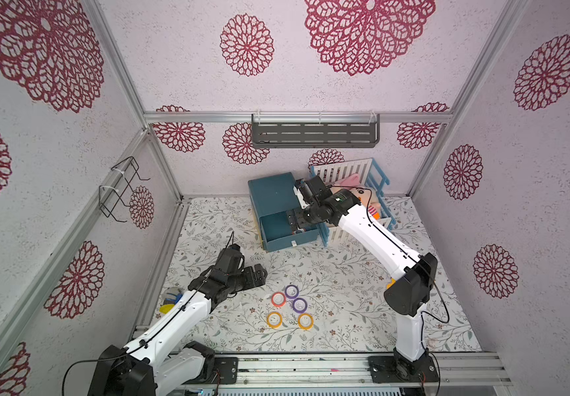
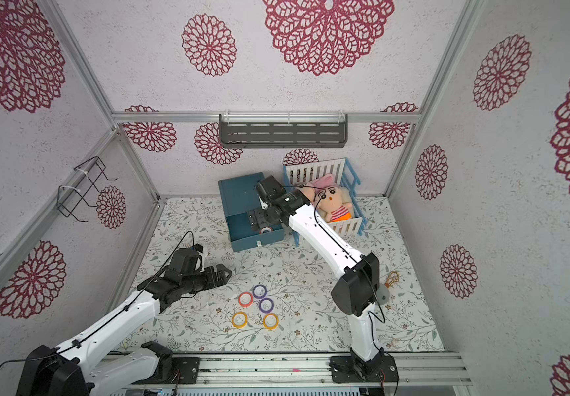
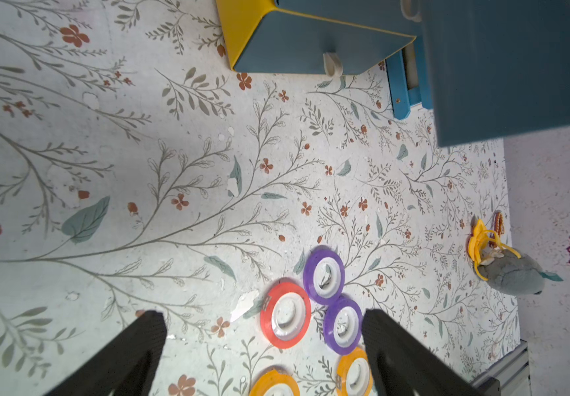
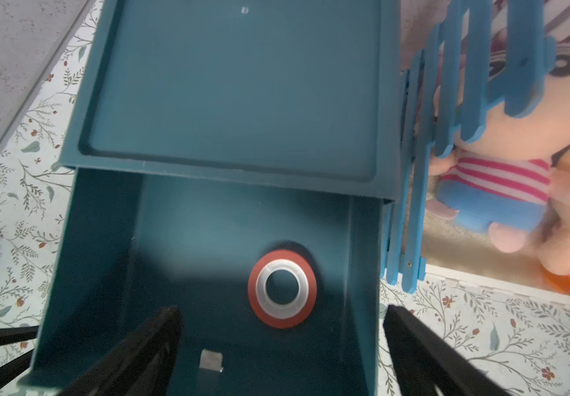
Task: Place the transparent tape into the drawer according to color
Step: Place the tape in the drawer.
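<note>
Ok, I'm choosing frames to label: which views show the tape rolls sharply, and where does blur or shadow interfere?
Right wrist view: red roll crisp, drawer floor around it shadowed, blue crib blurred. Left wrist view: table rolls sharp, evenly lit. Both top views: table rolls small, colours clear.

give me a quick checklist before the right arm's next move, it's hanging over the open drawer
1. right gripper open, nothing held: ok
2. red tape lying flat on the drawer floor: ok
3. drawer pulled out far enough for another drop: ok
4. left gripper open: ok
5. second red tape clear of its neighbours: not ok, a purple tape sits right against it
6. separate drawer ready for purple tape and orange tape: not ok, no other drawer is open
</note>
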{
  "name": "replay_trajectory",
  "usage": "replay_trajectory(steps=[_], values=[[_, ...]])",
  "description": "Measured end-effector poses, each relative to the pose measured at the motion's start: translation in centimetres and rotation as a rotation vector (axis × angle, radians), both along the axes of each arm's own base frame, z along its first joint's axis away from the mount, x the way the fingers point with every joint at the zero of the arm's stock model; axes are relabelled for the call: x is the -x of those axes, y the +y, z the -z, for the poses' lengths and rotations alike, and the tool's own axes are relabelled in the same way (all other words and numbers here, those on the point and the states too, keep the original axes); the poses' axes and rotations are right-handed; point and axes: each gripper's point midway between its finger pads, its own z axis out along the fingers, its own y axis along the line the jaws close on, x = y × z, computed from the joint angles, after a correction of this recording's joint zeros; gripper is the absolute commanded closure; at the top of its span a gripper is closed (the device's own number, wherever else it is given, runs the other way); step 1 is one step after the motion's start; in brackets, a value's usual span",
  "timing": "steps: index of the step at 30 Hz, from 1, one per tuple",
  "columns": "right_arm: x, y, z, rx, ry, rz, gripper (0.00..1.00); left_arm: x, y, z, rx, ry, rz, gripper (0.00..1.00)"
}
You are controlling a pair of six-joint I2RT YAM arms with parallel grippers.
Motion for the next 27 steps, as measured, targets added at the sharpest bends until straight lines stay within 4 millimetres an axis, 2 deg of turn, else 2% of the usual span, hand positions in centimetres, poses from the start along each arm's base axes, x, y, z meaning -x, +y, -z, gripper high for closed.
replay_trajectory(steps=[3,6,12,15,22,24,27], values=[[1.2,-0.7,-0.6,-0.043,-0.006,-0.006,0.01,0.8,-0.5,0.8,-0.03,0.026,0.025,0.03],[2.1,-1.8,-2.1,-0.1,-0.034,0.002,0.01,1.5,-1.0,1.5,-0.069,0.059,0.055,0.03],[4.3,-4.4,-4.1,-0.196,-0.072,0.032,0.01,1.9,-1.9,2.5,-0.138,0.1,0.09,0.03],[5.6,-5.3,-3.6,-0.225,-0.058,0.039,0.01,2.2,-2.3,3.3,-0.178,0.128,0.108,0.03],[8.1,-8.2,-0.1,-0.237,0.013,0.082,0.01,3.0,-3.8,4.9,-0.268,0.189,0.164,0.03],[8.4,-9.3,0.2,-0.242,0.019,0.105,0.01,3.3,-3.9,5.3,-0.288,0.201,0.171,0.03],[8.6,-10.6,-0.4,-0.256,0.001,0.129,0.01,3.7,-3.9,6.3,-0.328,0.225,0.174,0.03]])
